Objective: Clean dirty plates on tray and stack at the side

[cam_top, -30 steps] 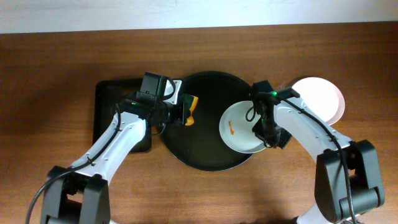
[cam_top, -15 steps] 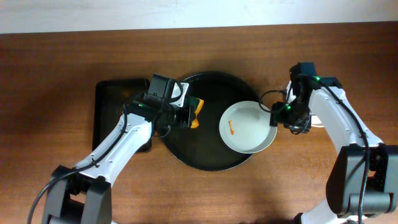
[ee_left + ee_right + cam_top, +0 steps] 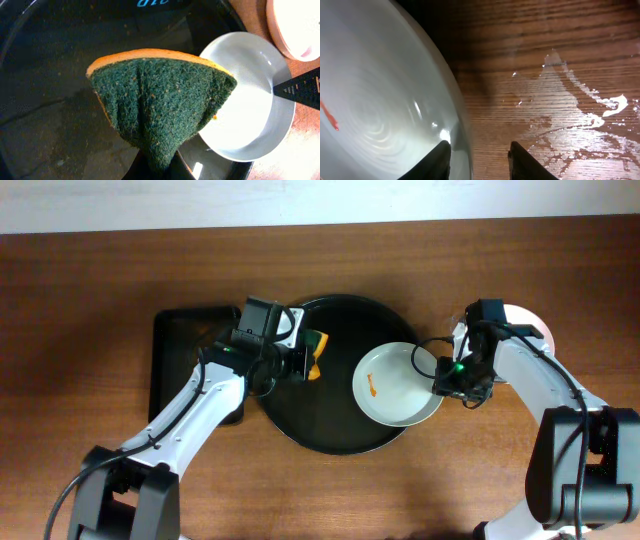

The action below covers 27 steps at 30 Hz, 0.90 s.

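A round black tray (image 3: 320, 425) sits in the middle of a brown wood table (image 3: 100, 280), seen from above. A white plate (image 3: 398, 390) lies partly over the tray, jutting out past its 3 o'clock edge, with an orange smear (image 3: 371, 385) on the plate's 9 o'clock half.

The right pincer (image 3: 477, 161) is at that plate's 3 o'clock rim with its fingers parted — one over the plate, the other over the table, gripping nothing. Wet streaks (image 3: 610, 102) glisten on the wood just beside it.

The left pincer (image 3: 298, 362) hangs over the tray at about 10 o'clock, clamped on a sponge (image 3: 160, 105) — its green scouring face is toward the wrist camera, with orange-yellow backing along the top edge.

A second white plate (image 3: 535, 328) rests on the table outside the tray at 2 o'clock, partly hidden by the right arm. A rectangular black tray (image 3: 180, 350) lies at the round tray's 9 o'clock, with the left arm crossing over it.
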Available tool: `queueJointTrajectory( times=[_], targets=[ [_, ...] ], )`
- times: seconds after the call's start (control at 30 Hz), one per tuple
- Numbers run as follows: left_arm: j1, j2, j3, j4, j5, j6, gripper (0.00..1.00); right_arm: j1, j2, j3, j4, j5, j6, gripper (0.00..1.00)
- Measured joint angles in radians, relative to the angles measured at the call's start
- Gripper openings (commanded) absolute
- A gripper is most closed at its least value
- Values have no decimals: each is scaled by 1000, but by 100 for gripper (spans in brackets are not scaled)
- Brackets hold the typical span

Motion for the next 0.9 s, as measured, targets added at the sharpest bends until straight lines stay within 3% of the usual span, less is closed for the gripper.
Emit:
queueJointTrajectory(
  times=[0.2,0.27,0.37,0.43,0.73,0.9],
  targets=[
    [-27,8,0,53,-3,-8,1,23,0,0,9,-6,-1,39],
    [-87,43,0,93,-2,-30,1,23,0,0,9,-6,-1,22],
    [-169,110,0,144,-2,-66,1,23,0,0,11,-6,-3,17],
    [-216,140,0,173,-2,-87,1,23,0,0,11,-5,-6,4],
    [-270,206,-1,293,1,-174,1,23,0,0,13,-16,-3,4],
    [-270,291,-1,291,101,-203,1,23,0,0,15,-16,-3,4]
  ],
)
